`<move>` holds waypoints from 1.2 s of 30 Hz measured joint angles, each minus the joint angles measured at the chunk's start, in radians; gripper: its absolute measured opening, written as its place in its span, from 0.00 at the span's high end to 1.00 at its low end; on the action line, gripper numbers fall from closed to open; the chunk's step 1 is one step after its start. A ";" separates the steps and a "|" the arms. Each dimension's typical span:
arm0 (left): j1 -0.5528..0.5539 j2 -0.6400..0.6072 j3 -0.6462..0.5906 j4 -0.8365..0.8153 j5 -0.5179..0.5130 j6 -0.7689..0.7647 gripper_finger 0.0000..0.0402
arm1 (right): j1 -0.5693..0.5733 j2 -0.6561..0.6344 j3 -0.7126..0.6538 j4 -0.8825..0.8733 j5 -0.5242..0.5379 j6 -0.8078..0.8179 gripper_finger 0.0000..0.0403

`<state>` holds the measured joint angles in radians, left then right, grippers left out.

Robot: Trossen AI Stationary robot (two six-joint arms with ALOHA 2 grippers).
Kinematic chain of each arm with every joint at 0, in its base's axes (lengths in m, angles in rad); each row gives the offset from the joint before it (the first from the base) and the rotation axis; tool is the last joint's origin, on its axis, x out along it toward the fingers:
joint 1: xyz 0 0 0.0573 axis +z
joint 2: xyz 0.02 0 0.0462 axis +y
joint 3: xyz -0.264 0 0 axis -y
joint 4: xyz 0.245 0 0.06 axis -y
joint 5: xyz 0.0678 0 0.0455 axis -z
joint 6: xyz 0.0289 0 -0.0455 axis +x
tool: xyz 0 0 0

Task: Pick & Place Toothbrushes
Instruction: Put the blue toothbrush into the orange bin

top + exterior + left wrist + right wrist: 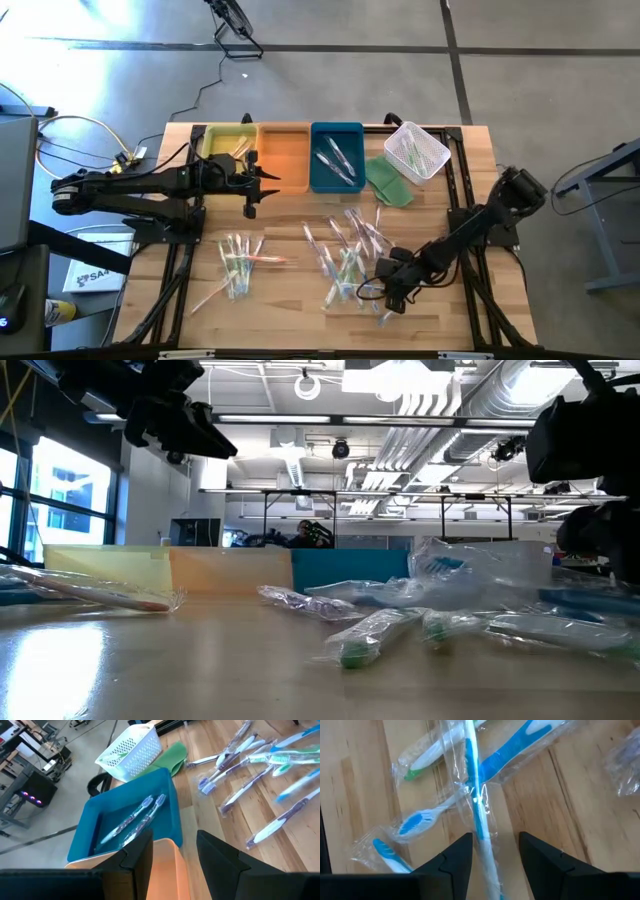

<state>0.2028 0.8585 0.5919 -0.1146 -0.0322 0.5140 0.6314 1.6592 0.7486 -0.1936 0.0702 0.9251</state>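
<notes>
Wrapped toothbrushes lie loose on the wooden table in two heaps, one at the near left (238, 265) and one at the near middle (345, 255). My right gripper (377, 292) is low over the middle heap, slanting down. It is open, and its fingers stand on either side of a blue-and-white toothbrush (481, 830) without touching it. Two more toothbrushes (134, 819) lie in the blue tray (337, 180). My left gripper (175, 855) hangs open and holds nothing, above the near end of the orange tray (283, 158).
A yellow tray (222, 146) stands left of the orange one along the far side. Right of the blue tray a white mesh basket (417, 150) sits partly on a green cloth (388, 184). Bare wood lies between the two heaps.
</notes>
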 joint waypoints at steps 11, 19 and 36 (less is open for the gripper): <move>0.000 0.000 0.000 0.000 0.000 0.000 0.63 | 0.011 0.006 -0.001 -0.008 0.033 0.014 0.71; 0.000 0.000 0.000 0.000 0.000 0.000 0.63 | 0.009 -0.003 -0.003 -0.006 0.038 0.014 0.93; 0.000 0.000 0.001 0.082 0.000 -0.072 0.63 | -0.020 -0.270 -0.005 -0.003 0.174 -0.125 0.95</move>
<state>0.2024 0.8588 0.5924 -0.0325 -0.0326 0.4419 0.6112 1.3891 0.7433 -0.1963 0.2446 0.7999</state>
